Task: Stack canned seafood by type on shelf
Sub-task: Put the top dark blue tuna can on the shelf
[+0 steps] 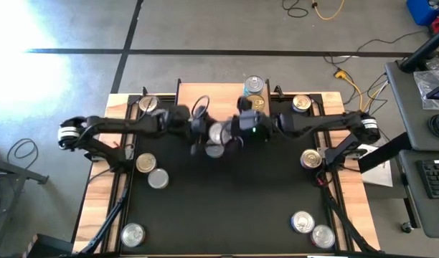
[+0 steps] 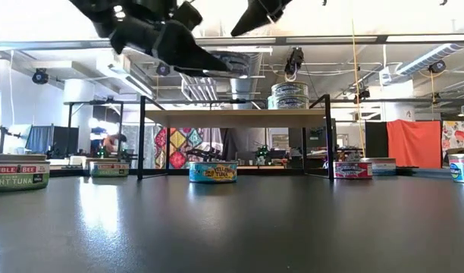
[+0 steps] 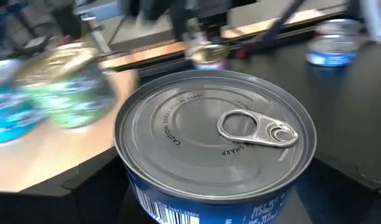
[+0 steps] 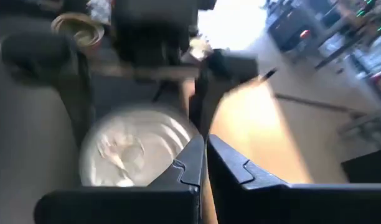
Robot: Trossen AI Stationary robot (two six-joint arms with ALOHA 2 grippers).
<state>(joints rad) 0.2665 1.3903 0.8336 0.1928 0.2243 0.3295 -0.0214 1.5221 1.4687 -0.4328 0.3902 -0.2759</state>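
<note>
Right now the left pincer (image 1: 214, 136) grasps a silver-lidded can (image 3: 215, 134), its fingers spread wide around the tin, raised off the tabletop (image 1: 227, 208) just in front of the shelf (image 1: 212, 97). In the left wrist view the can fills the frame, lid and ring pull upward, blue label below. The right pincer (image 4: 205, 163) is clenched on nothing, fingertips pressed together, hovering beside the carried can at the shelf's front edge.

By my reading, the step in hand is the carry: the can is lifted but not yet set on the board. The next move calls for bringing it over the shelf beside or atop tins of its own type, and lowering it level before the fingers part. 2 cans already stand stacked (image 1: 254, 92) toward the shelf's right end; the left wrist view also seems to show green- and blue-labelled tins on the wood, though blur makes that uncertain.

Outward from the shelf, other cans lie loose on the tabletop: 1 in front of the shelf (image 2: 213, 171), 2 ahead and left of it (image 1: 152, 172), 1 at each rear corner, 1 to its right (image 1: 310, 158), and 3 well apart at the near edge. The surface is dark and matte, framed by light wood planks. Behind the shelf lies a workshop room with cables on a grey floor.
</note>
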